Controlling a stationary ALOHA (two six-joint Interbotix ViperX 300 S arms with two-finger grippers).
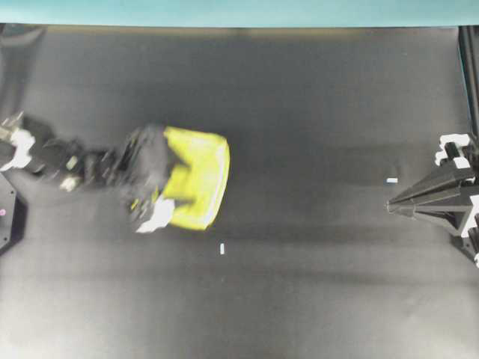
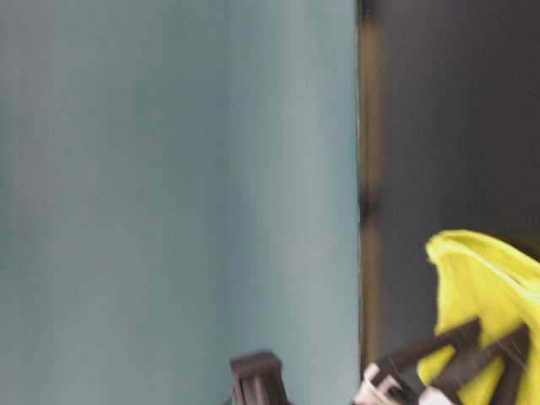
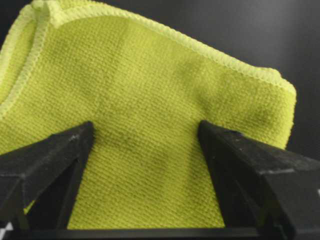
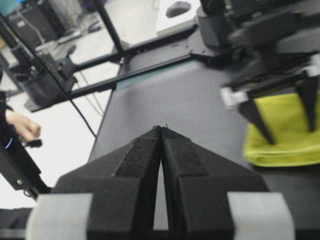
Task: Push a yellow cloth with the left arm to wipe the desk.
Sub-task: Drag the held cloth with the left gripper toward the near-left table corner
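The yellow cloth (image 1: 200, 176) lies folded on the black desk (image 1: 299, 112), left of the middle. The left arm reaches in from the left edge, and its gripper (image 1: 178, 179) is down on the cloth's left half. In the left wrist view this gripper (image 3: 145, 127) is open, its two fingertips (image 3: 82, 135) set wide apart on the yellow cloth (image 3: 150, 75) without pinching it. The right wrist view shows the same fingers (image 4: 260, 120) standing on the cloth (image 4: 290, 147). My right gripper (image 1: 391, 204) is shut at the right edge, far from the cloth, with nothing in it (image 4: 161, 129).
Two small white marks (image 1: 222, 248) (image 1: 391, 180) lie on the desk. A teal wall (image 1: 239, 11) runs along the far edge. A black frame post (image 1: 470, 75) stands at the right. Beyond the desk's edge the right wrist view shows a person's hand (image 4: 20, 125) and equipment.
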